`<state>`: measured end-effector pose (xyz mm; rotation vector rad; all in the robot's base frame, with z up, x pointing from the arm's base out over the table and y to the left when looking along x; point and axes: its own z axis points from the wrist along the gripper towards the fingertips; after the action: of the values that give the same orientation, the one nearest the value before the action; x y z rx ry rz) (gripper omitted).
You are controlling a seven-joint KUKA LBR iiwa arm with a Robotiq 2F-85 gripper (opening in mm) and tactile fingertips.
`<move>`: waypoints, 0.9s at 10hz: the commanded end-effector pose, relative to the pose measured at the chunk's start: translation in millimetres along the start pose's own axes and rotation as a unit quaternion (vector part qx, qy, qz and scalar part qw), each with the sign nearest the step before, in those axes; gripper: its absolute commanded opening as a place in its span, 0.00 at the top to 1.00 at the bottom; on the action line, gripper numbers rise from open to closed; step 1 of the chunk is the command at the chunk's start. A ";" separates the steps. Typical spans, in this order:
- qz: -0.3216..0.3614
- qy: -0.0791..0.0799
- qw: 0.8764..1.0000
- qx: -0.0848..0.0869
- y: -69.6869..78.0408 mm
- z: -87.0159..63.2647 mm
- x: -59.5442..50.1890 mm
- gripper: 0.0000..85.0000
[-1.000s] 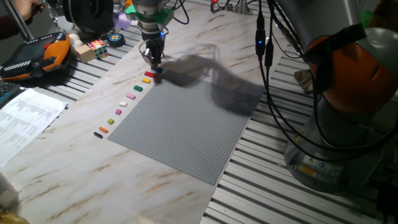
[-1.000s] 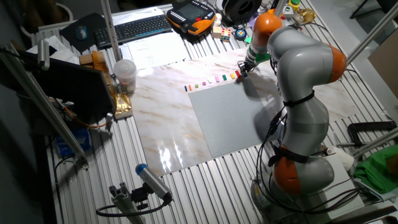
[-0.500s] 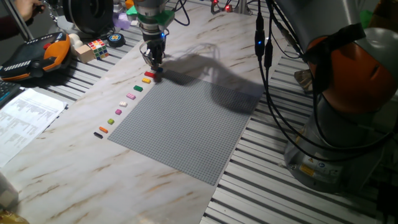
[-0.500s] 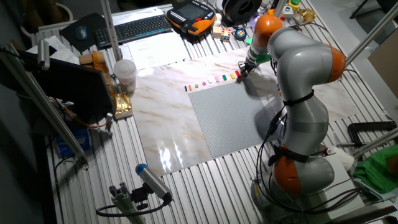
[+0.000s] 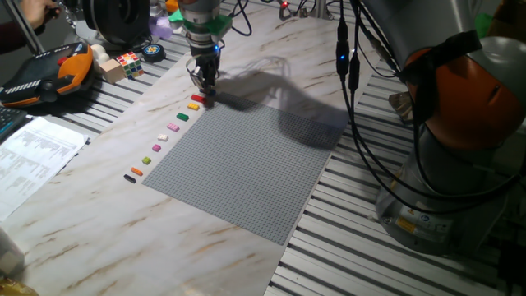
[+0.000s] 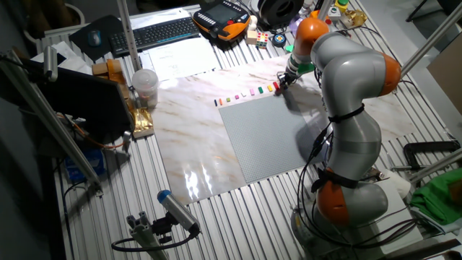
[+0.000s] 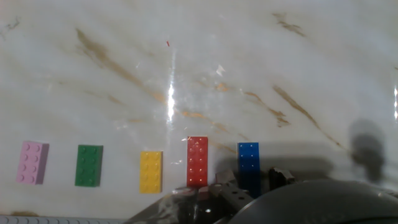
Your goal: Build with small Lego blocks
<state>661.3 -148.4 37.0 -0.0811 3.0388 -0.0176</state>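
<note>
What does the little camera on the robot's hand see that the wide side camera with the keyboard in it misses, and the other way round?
Only the hand view shows the studs on each brick and a blue brick beside the red brick, with the hand just in front of it.

Only the wide view shows the whole arm, the grey baseplate, the keyboard and the far end of the brick row.

Both show the red, yellow, green and pink bricks in one row on the marble table.

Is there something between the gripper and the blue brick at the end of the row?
Nothing visible does. The gripper is directly above the blue brick, with bare marble around it. The red brick lies beside it, apart, not in the way.
</note>
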 end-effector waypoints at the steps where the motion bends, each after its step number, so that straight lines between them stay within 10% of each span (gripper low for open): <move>1: -0.001 -0.001 1.000 0.000 -0.3 0.4 0.0 0.57; 9: -0.001 -0.002 1.000 0.000 -1.1 3.2 1.2 0.58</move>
<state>660.4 -149.6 33.8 -0.0815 3.0376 -0.0173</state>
